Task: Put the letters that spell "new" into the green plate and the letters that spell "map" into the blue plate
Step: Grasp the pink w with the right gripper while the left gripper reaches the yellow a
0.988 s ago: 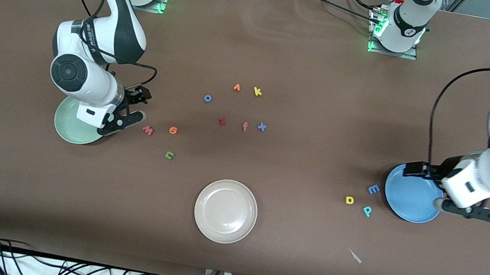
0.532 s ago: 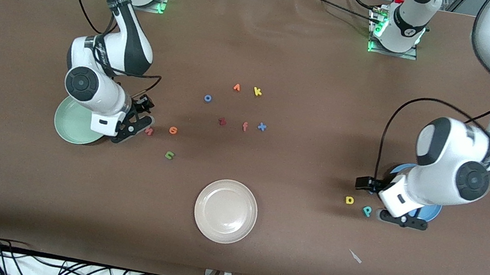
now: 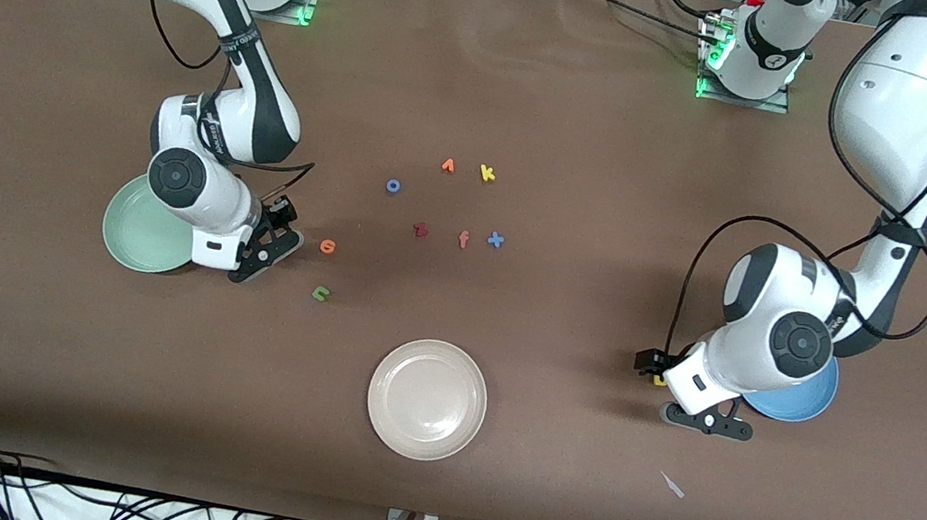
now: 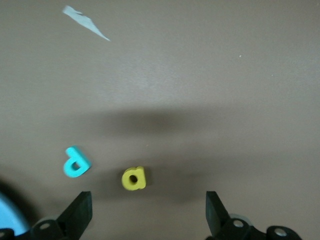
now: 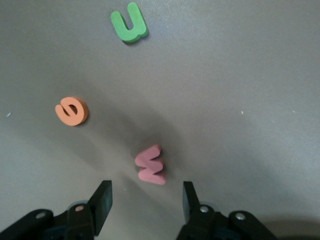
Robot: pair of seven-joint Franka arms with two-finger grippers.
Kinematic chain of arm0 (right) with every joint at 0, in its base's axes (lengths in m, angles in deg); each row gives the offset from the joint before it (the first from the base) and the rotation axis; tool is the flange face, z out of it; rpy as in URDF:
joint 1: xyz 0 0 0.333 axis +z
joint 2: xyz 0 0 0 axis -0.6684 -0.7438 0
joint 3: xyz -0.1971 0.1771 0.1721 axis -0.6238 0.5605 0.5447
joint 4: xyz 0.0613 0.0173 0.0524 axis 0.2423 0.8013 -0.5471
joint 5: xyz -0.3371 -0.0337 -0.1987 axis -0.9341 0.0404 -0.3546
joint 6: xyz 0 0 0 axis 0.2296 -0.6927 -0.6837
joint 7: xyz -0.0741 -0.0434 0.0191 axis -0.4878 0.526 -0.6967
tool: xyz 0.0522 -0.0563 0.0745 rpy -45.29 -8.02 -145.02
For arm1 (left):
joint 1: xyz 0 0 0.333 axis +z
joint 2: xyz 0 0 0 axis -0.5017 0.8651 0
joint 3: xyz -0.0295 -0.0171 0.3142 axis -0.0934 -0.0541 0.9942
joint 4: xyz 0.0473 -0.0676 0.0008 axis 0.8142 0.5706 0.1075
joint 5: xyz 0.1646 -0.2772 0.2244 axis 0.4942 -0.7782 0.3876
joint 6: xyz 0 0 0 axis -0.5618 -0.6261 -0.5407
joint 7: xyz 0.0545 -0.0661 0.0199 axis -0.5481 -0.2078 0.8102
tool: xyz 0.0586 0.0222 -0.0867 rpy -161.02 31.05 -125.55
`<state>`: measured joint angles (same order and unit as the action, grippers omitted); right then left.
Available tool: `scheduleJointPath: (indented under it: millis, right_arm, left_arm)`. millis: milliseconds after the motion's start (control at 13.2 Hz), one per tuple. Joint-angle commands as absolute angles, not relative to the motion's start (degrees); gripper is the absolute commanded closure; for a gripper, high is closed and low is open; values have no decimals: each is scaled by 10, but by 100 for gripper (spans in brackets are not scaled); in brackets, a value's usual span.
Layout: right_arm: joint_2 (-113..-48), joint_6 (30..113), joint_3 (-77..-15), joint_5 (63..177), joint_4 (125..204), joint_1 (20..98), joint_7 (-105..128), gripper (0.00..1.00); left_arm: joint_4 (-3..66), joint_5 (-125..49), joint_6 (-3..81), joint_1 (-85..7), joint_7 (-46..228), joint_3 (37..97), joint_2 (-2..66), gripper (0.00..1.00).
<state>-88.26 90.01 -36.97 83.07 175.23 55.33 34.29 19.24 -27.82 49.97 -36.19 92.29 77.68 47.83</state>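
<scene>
In the right wrist view the pink w (image 5: 151, 165) lies flat just ahead of my right gripper (image 5: 146, 202), whose fingers stand apart with nothing between them. The orange e (image 5: 72, 110) (image 3: 327, 246) and green n (image 5: 129, 22) (image 3: 320, 293) lie close by. This right gripper (image 3: 265, 252) is low beside the green plate (image 3: 138, 232). My left gripper (image 4: 148, 215) (image 3: 706, 421) is open, low over the table next to the blue plate (image 3: 799, 402). The yellow a (image 4: 134, 178) sits just ahead of its fingers, the teal p (image 4: 76, 161) beside it. The blue m is hidden.
A cream-white plate (image 3: 427, 399) sits nearer the front camera at mid-table. Loose letters lie in the middle: orange pointed one (image 3: 448, 165), yellow k (image 3: 487, 173), blue o (image 3: 392, 186), dark red one (image 3: 421, 230), f (image 3: 463, 239), blue x (image 3: 495, 240). A white scrap (image 3: 673, 485) lies near the left gripper.
The right gripper came down beside the green plate, by the w, and its fingers narrowed. The left arm swung from over the blue plate to the a and p.
</scene>
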Motion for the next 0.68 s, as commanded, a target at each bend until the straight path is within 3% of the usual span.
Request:
scheduleJointPath:
  millis: [0, 76, 304, 456, 608]
  right_arm:
    - [-892, 944, -369, 823, 1769, 559, 351, 34]
    - [-892, 948, -369, 823, 1773, 560, 351, 34]
    - [-898, 960, -369, 821, 1774, 571, 353, 53]
    - [-899, 960, -369, 818, 1774, 571, 353, 81]
    - [-897, 959, -369, 817, 1774, 571, 353, 95]
  left_arm:
    - [178, -260, 528, -370, 936, 784, 504, 0]
    - [178, -253, 528, -370, 935, 784, 507, 0]
    - [178, -235, 529, -365, 935, 784, 517, 6]
    - [178, -235, 529, -364, 935, 784, 523, 17]
    - [178, -235, 530, -364, 935, 784, 530, 22]
